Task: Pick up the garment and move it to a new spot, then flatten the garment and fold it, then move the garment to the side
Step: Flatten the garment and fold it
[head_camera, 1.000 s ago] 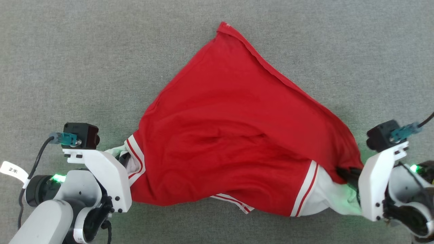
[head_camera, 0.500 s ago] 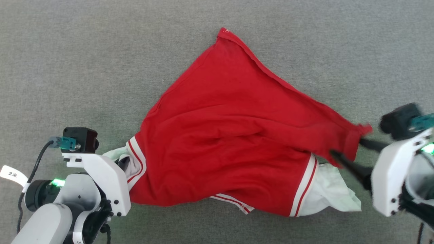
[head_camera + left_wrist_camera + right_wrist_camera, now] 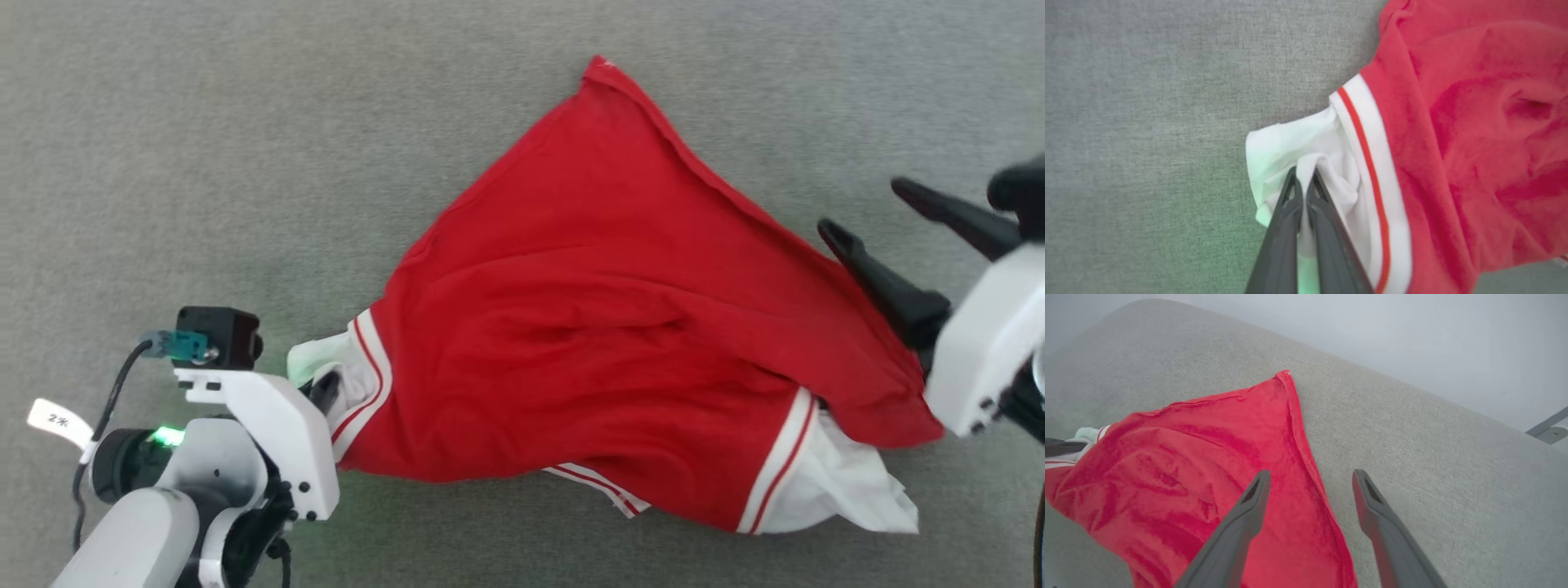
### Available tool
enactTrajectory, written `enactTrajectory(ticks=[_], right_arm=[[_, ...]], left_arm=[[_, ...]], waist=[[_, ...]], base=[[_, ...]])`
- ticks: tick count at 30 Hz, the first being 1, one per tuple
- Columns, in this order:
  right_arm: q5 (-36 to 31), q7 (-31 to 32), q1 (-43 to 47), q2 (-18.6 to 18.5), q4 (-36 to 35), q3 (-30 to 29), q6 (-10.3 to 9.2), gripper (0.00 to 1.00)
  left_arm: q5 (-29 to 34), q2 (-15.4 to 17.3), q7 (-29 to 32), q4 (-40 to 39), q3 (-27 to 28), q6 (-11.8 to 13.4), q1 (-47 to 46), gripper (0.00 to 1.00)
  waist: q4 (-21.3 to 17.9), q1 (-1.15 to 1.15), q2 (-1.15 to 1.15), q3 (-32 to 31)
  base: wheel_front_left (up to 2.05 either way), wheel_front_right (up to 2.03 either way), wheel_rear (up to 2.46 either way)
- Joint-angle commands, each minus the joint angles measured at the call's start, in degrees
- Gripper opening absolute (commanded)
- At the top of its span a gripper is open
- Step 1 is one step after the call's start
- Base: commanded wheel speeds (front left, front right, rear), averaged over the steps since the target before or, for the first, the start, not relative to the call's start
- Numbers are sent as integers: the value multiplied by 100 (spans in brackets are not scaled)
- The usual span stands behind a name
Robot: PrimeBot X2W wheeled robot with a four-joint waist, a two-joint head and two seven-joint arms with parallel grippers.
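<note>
The garment (image 3: 620, 327) is bright red with white end panels and striped trim, and lies in a rumpled triangle on the grey cloth surface. My left gripper (image 3: 325, 385) is shut on the garment's white left end panel (image 3: 1306, 159), its two fingers pinching a fold of white fabric (image 3: 1303, 173). My right gripper (image 3: 861, 208) hangs open above the garment's right edge, holding nothing. In the right wrist view its fingers (image 3: 1253, 498) straddle the red hem (image 3: 1306, 457) from above, apart from it. The white right end panel (image 3: 849, 490) lies loose.
Grey fabric (image 3: 245, 163) covers the whole work surface around the garment. The surface's far edge (image 3: 1412, 390) and a pale floor with a metal bracket (image 3: 1549, 433) show in the right wrist view.
My right gripper let go of the garment's right end, opened and rose up and back. The released right end dropped onto the surface. The head view shifted, so the whole scene sits further right.
</note>
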Motion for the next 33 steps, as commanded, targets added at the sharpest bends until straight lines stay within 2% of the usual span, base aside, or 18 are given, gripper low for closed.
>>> enactTrajectory(ticks=[1,6,13,18,24,27,31,32,33], right_arm=[[-49,-159,-322,2,202,148,1,100],[49,-480,-1016,-65,886,535,1,100],[121,-889,-2277,-308,2597,1308,1,100],[258,-932,-3031,-454,3834,1879,1,100],[539,-468,-3659,-478,5095,2645,1,100],[569,46,-3772,-559,5667,3133,1,100],[827,785,-3662,-426,6346,3511,1,100],[850,891,-3670,-439,6415,3586,1,69],[873,938,-3718,-477,6461,3612,2,21]], left_arm=[[-40,-67,-43,31,-45,-61,-136,0],[-12,-198,-84,132,-182,-158,-295,0],[29,-510,-151,424,-466,-390,-639,0],[21,-738,-229,666,-654,-560,-826,0],[-6,-974,-342,952,-827,-743,-998,0],[-28,-1046,-386,1082,-876,-815,-1063,0],[-74,-1108,-436,1228,-883,-865,-1134,0],[-76,-1115,-447,1254,-878,-869,-1151,0],[-79,-1113,-453,1282,-869,-881,-1170,0]], waist=[[170,0,0,69],[448,0,0,162],[1090,0,0,286],[1535,0,0,377],[1923,0,0,474],[2031,0,0,492],[2073,0,0,496],[2070,0,0,500],[2065,0,0,506]], base=[[0,0,0],[0,0,0],[0,0,0],[0,0,0],[0,0,0],[0,0,0],[0,0,0],[0,0,0],[0,0,0]])
